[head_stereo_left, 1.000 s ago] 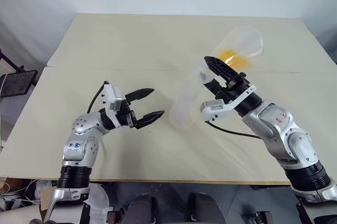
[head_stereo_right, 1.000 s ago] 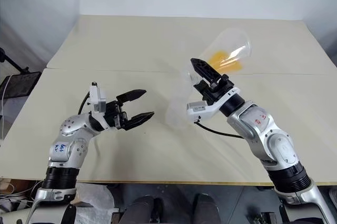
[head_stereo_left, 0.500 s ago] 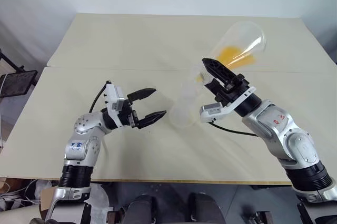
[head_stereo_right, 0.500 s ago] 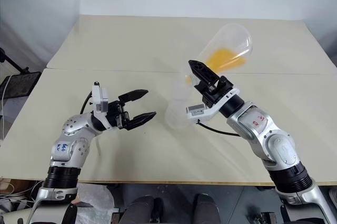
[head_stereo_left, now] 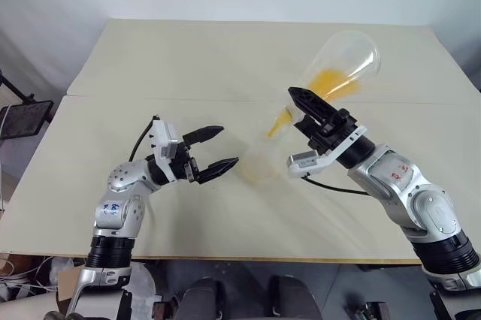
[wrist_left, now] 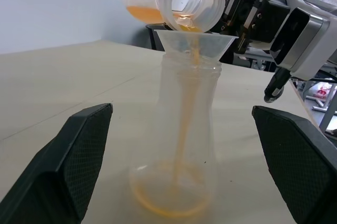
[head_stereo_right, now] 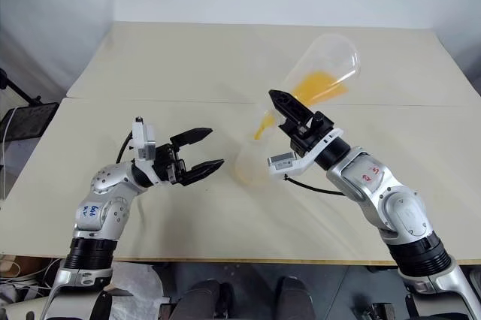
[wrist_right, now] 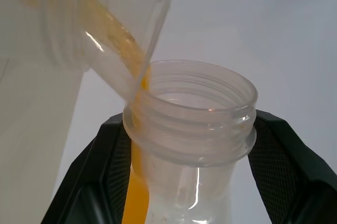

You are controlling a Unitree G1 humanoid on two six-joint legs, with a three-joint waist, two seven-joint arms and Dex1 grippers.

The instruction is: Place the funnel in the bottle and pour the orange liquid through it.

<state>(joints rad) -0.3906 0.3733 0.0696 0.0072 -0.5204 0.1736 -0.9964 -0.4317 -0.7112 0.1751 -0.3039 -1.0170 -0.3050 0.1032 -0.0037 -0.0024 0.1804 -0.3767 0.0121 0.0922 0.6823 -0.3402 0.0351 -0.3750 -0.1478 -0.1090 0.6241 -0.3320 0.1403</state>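
The clear bottle (head_stereo_left: pixel 258 164) stands upright on the table with the small clear funnel (wrist_left: pixel 195 42) seated in its neck. My right gripper (head_stereo_left: pixel 307 104) is shut on the neck of a large clear pouring vessel (head_stereo_left: pixel 344 63), tilted mouth-down over the funnel. Orange liquid (wrist_left: pixel 185 124) streams from the vessel's mouth through the funnel and pools thinly in the bottle's base; more of it lies in the vessel's body. In the right wrist view the vessel's threaded mouth (wrist_right: pixel 189 113) sits between the black fingers (wrist_right: pixel 284 161). My left gripper (head_stereo_left: pixel 228 146) is open, just left of the bottle and apart from it.
The beige table (head_stereo_left: pixel 150 57) has a seam running across behind the bottle, and its front edge lies close below both arms. A dark stand (head_stereo_left: pixel 22 117) sits off the table's left side.
The right wrist has rolled, tipping the vessel further. Liquid that lay in the vessel now streams into the funnel and collects in the bottle. The left arm has stayed still.
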